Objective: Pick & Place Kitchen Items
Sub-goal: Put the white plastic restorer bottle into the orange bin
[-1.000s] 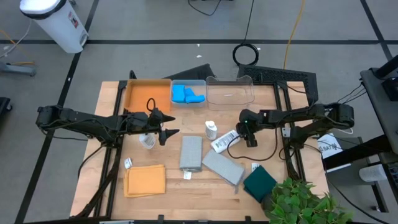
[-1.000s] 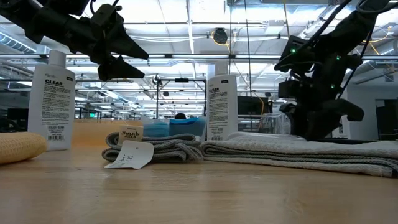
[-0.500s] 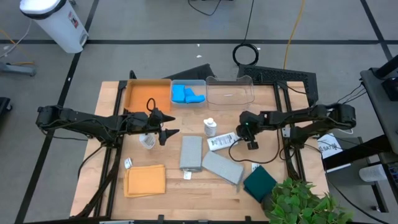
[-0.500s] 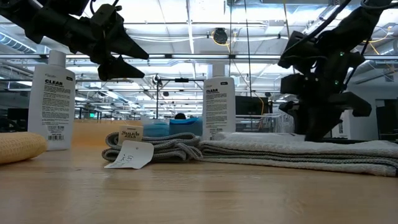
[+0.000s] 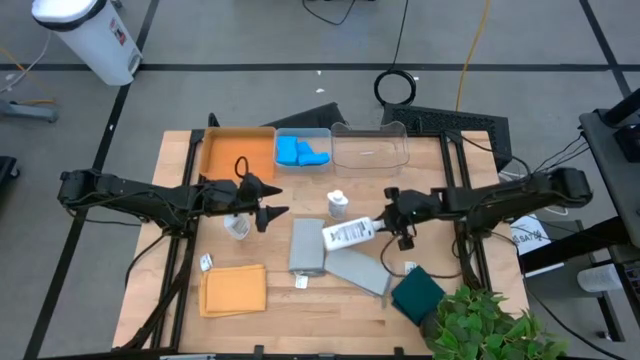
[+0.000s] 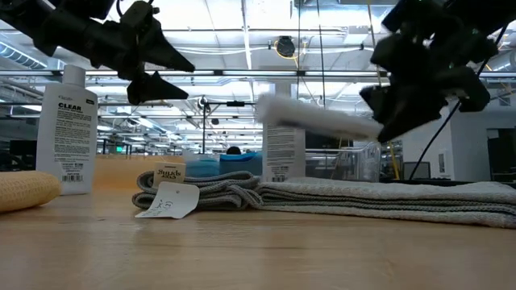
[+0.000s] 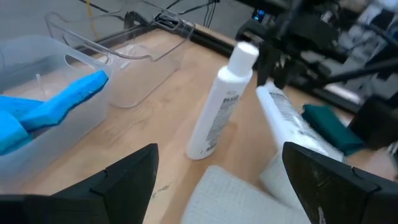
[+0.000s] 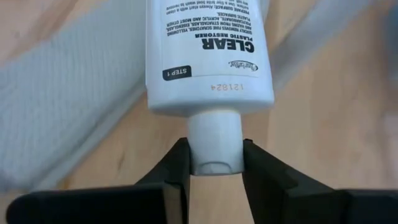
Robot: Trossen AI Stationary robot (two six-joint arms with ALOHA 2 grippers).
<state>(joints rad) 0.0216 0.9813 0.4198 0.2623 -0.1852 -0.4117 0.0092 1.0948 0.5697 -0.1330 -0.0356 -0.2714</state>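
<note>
My right gripper (image 5: 388,226) is shut on a white capped bottle (image 5: 348,235), which hangs over two grey folded cloths (image 5: 307,245) (image 5: 358,268). A second bottle (image 5: 339,206) stands upright on its base just beyond them, and a third (image 5: 237,225) stands under my left arm. My left gripper (image 5: 275,213) hovers open above the table's left middle, holding nothing. Blue sponges (image 5: 300,152) lie in a clear bin. An orange cloth (image 5: 233,290) and a dark green cloth (image 5: 417,293) lie flat near the front edge. My right gripper pinches the bottle's white cap (image 8: 214,152) between its two fingers (image 8: 177,165), one on each side. The fingers come from the table's right, slanting down, in line with the bottle. The bottle (image 6: 318,121) is lifted clear and sticks out nearly level toward the table's left.
An orange tray (image 5: 237,153) stands at the back left, then the sponge bin (image 5: 318,135) and a clear bin (image 5: 370,148) with nothing in it. A leafy plant (image 5: 480,325) overhangs the front right corner. Small paper tags (image 5: 206,262) lie on the wood.
My right gripper has shut on the cap of the bottle that lay on the table. It has risen and swung toward the near edge and the left. The bottle has come off the table and now hangs clear above the grey cloths.
</note>
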